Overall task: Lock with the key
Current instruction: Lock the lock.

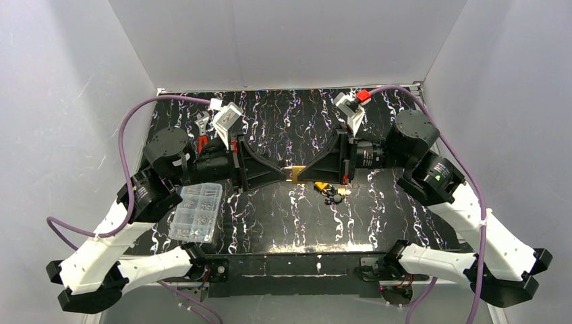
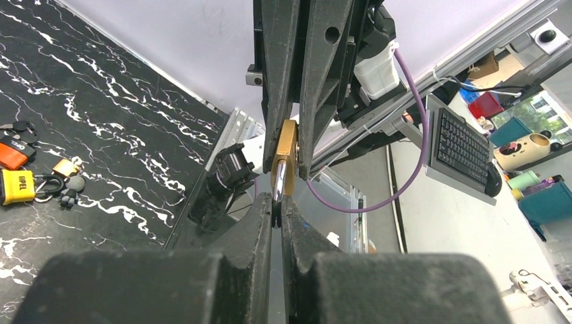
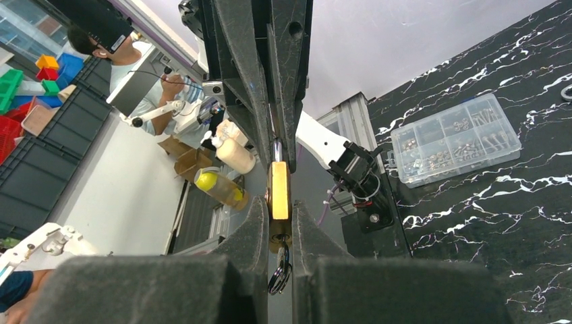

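Clamping the brass padlock [image 3: 278, 189], right fingers [image 3: 251, 233]; pinching its shackle [image 2: 278, 183], left fingers [image 2: 260, 226].

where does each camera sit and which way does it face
top external: above and behind the robot, looking down on the table; left arm and right arm show, left gripper and right gripper meeting at the padlock
left wrist: on the left arm, looking past its own fingers toward the right arm
right wrist: on the right arm, looking past its own fingers toward the left arm
shared: both wrist views see the padlock, from opposite ends
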Action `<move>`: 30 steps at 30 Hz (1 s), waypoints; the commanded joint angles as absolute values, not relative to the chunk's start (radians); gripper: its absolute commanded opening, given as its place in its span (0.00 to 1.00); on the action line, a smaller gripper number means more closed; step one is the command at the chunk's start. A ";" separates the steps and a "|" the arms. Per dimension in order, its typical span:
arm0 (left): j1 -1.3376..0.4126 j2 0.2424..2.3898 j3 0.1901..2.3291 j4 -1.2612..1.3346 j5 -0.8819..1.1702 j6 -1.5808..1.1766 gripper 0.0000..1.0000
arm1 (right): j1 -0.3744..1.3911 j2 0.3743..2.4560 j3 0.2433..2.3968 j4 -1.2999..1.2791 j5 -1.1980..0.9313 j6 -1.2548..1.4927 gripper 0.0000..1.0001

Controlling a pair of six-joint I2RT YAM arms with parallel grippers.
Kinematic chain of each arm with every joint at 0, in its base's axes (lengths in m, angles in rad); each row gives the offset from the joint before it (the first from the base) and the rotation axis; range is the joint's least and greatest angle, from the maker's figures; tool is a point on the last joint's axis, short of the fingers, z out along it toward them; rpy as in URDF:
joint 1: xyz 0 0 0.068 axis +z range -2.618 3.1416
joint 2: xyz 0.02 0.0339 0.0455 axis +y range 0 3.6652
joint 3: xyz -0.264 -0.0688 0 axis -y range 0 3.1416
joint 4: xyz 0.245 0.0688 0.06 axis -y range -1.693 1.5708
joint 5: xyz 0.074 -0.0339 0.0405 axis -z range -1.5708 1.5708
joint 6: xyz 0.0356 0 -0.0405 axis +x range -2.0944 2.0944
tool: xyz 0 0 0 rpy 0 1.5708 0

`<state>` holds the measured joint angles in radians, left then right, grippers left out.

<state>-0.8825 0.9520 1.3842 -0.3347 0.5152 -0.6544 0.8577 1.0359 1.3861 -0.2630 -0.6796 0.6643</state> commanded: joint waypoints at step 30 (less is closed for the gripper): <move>-1.028 1.202 1.594 -0.444 0.439 -0.636 0.00 | 1.001 1.234 1.588 -0.485 -0.276 0.477 0.01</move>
<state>-0.9428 1.0832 1.5665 -0.5507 0.3504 -0.5972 0.9432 1.0817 1.5761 -0.5850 -0.3988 0.5282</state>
